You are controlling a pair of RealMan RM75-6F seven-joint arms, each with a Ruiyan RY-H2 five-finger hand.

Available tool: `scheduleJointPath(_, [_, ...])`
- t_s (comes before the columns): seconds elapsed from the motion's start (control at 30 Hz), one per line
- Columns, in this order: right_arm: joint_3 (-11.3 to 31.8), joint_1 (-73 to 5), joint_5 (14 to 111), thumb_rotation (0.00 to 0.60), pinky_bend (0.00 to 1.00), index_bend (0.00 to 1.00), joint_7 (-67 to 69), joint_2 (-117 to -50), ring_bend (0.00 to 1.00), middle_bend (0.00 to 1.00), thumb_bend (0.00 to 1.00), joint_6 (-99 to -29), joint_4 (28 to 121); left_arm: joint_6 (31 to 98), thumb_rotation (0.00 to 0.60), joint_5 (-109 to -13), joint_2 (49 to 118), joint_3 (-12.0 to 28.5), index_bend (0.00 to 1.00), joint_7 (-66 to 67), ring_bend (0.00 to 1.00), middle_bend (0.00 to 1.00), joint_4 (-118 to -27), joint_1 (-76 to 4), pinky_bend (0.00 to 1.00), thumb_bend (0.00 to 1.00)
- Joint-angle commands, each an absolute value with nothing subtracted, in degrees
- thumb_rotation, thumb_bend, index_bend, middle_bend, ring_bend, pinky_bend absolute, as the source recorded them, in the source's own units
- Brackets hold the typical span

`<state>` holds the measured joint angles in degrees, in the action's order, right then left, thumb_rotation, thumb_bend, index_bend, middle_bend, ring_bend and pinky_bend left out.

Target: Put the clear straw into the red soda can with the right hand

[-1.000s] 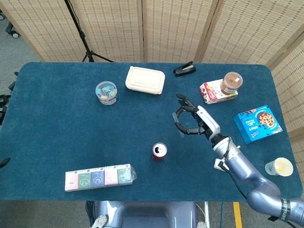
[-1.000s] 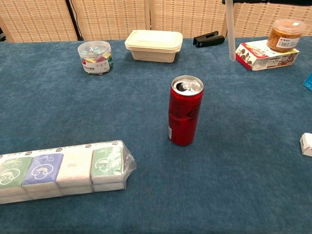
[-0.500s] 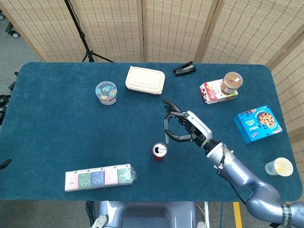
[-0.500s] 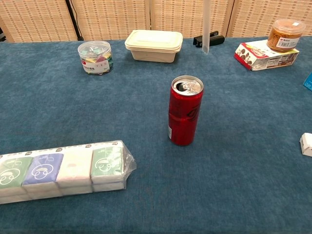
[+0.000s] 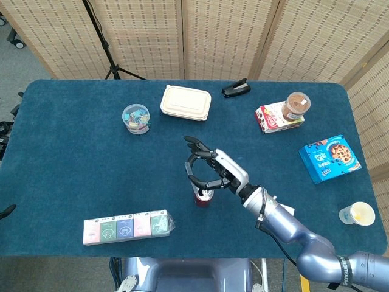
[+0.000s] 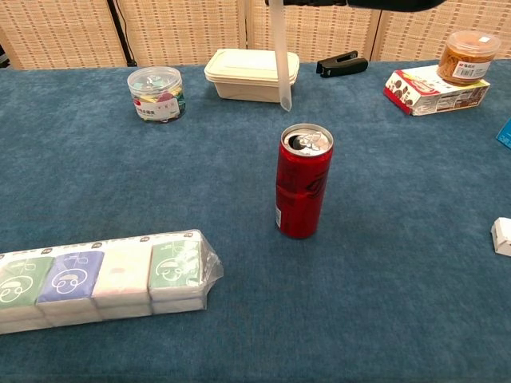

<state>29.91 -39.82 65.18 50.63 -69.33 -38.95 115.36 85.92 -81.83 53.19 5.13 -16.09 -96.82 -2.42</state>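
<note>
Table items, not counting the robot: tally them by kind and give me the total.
Cans: 1, red soda can
Straws: 1, clear straw
Boxes and packs: 4
Jars and tubs: 3
Cups: 1
Staplers: 1
Total: 11

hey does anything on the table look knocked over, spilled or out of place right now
Nothing stands out. The red soda can stands upright with its top open, no liquid shows on the blue cloth, and the right hand holds the clear straw nearly upright above and to the left of the can's opening, not yet in it.
</note>
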Motion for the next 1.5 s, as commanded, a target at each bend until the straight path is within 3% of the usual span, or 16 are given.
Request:
scheduleJointPath(0.03, [29.01, -41.12, 63.34, 0.600, 0.00, 0.56, 48.44, -70.11, 0.00, 0.00, 0.48, -39.38, 115.34, 86.04, 0.600, -82.16, 53.16, 4.99, 0.00, -16.17, 0.00, 0.00, -96.78, -2.36, 0.00, 0.00])
scheduleJointPath(1.5, [26.08, -42.56, 61.97, 0.600, 0.00, 0.56, 45.44, -74.02, 0.00, 0.00, 0.48, -40.56, 110.93, 86.58, 0.600, -82.81, 53.75, 4.26, 0.00, -12.69, 0.00, 0.00, -98.05, -2.02, 0.00, 0.00])
